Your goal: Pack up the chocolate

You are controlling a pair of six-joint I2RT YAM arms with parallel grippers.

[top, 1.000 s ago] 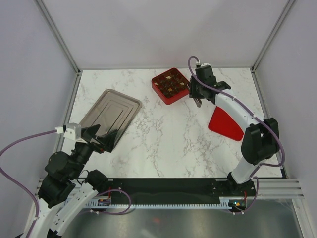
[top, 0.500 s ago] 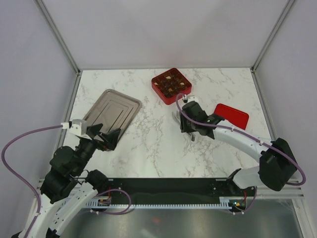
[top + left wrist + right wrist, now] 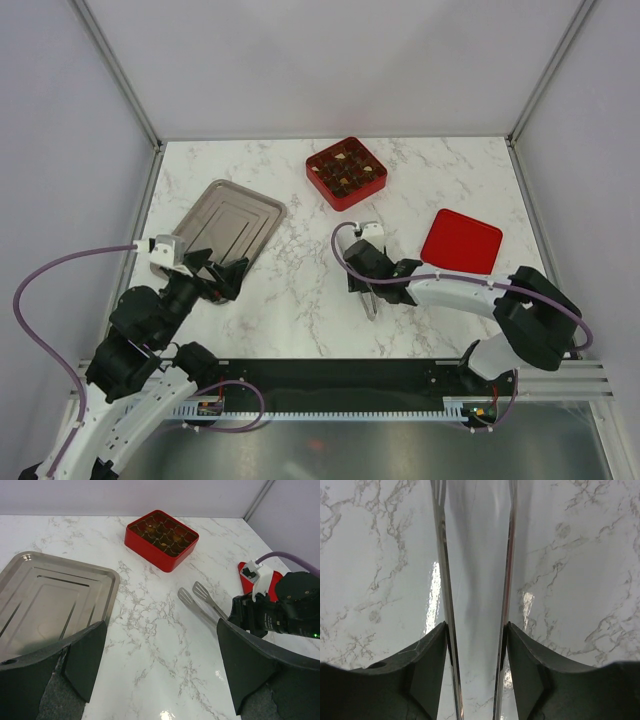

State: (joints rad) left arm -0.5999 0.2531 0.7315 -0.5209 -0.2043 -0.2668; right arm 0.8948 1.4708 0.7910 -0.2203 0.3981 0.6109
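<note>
The chocolate (image 3: 345, 172) fills the gridded red box (image 3: 327, 192) at the back centre, mostly dark pieces with a few pale ones; the left wrist view shows the chocolate (image 3: 161, 532) too. My right gripper (image 3: 362, 270) is low over the table centre, shut on metal tongs (image 3: 372, 303). In the right wrist view its fingers (image 3: 432, 645) press both tong arms (image 3: 441, 555) from outside. The tong heads (image 3: 195, 594) lie on the marble, pointing toward the box. My left gripper (image 3: 215, 278) hovers open and empty near the tray corner.
A steel tray (image 3: 222, 222) lies at the left, with nothing on it, and shows large in the left wrist view as the tray (image 3: 45, 595). A red lid (image 3: 461, 241) lies flat at the right. White walls with aluminium posts enclose the marble table.
My right arm swung from beside the red box down to the table centre, carrying the tongs, and its jaws have widened a little. The left arm shifted slightly.
</note>
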